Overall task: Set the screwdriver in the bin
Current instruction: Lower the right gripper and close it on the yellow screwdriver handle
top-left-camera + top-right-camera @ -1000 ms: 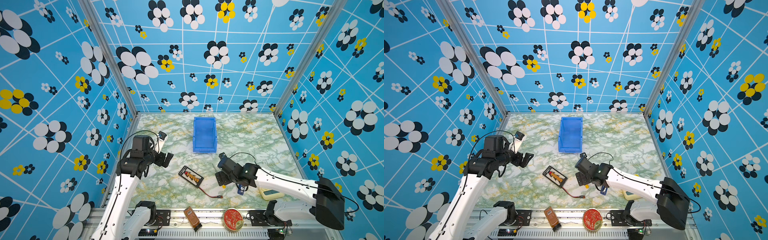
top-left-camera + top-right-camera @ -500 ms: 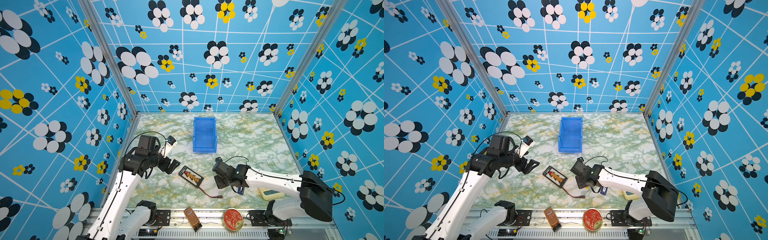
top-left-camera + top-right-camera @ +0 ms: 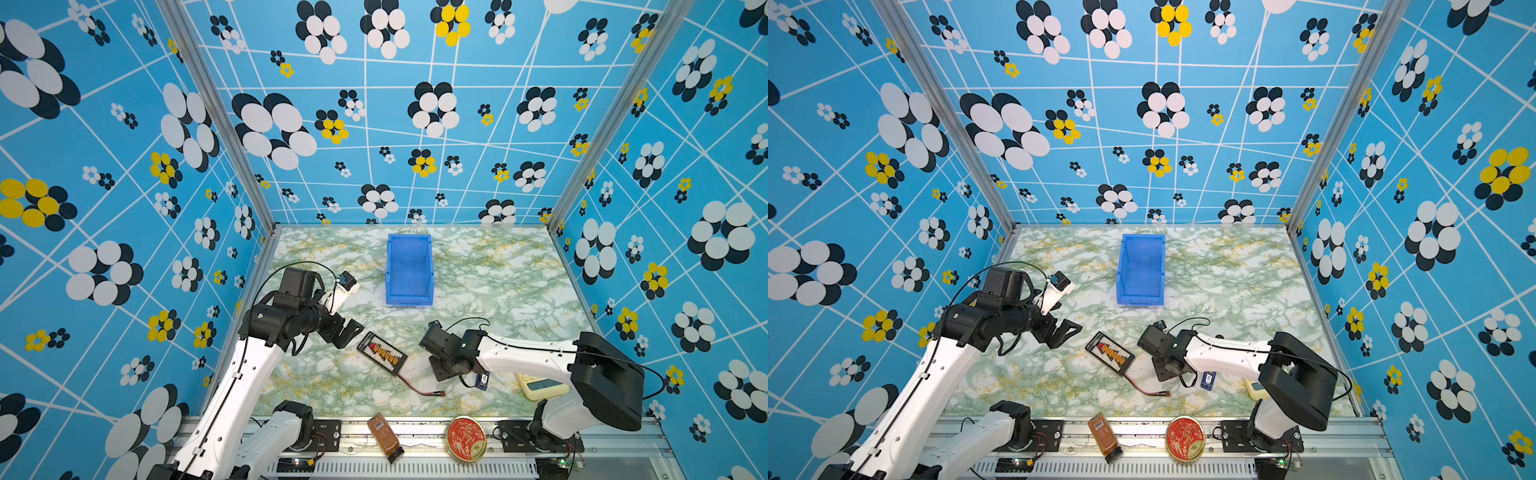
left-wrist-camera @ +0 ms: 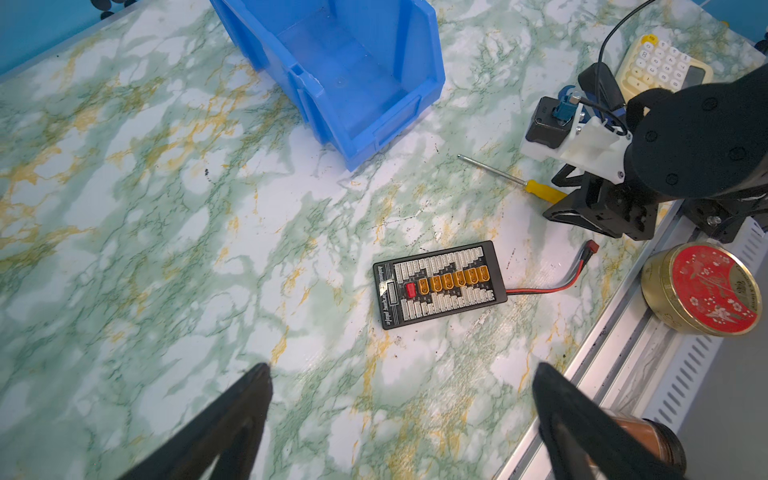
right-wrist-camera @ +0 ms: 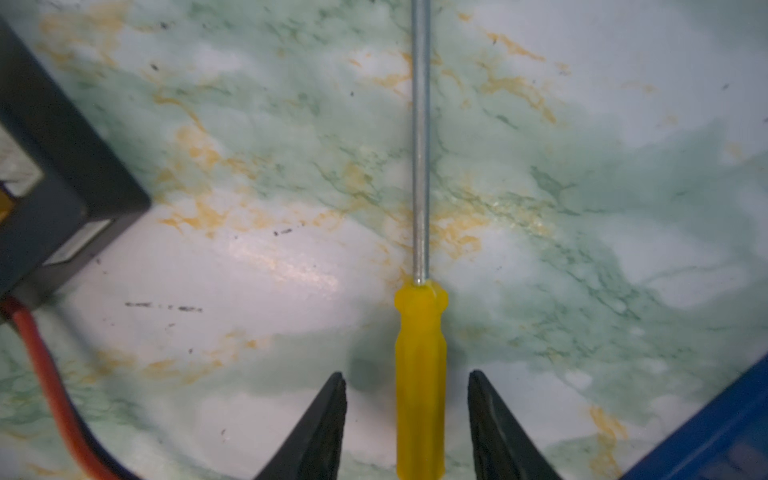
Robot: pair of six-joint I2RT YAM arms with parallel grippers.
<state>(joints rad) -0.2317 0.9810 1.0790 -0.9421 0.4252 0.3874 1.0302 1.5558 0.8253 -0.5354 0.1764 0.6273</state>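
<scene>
Both top views show the bin [image 3: 390, 266] upright toward the back middle of the marble table [image 3: 498, 282], its low lip facing the front. The left gripper [image 3: 351, 334] hangs left of a black board [image 3: 381, 353] with its fingers spread and nothing between them. The right gripper [image 3: 442, 370] points down at the table just right of that board, well in front of the bin. It hides the screwdriver here. A red tin [image 3: 466, 438] and a brown bottle [image 3: 384, 434] lie on the front rail [image 3: 428, 426]. A cream calculator [image 3: 540, 386] shows partly under the right arm.

In the left wrist view the screwdriver [image 4: 542, 191] lies flat on the table, apart from the bin [image 4: 419, 54]. Its thin shaft points toward the bin's front corner. The rear of its yellow handle disappears among the right gripper's [image 4: 582, 208] black parts. The left fingers [image 4: 232, 415] stand wide apart over bare table, with the board [image 4: 440, 284] ahead of them.

In the right wrist view the two black fingers [image 5: 320, 428] flank the yellow handle [image 5: 420, 332], one on each side. A strip of table shows between each pad and the handle, so the jaws stand apart and are not yet pinching it. The shaft runs straight away from the gripper. A corner of the board [image 5: 54, 166] and its red wire [image 5: 45, 374] sit at one edge.
</scene>
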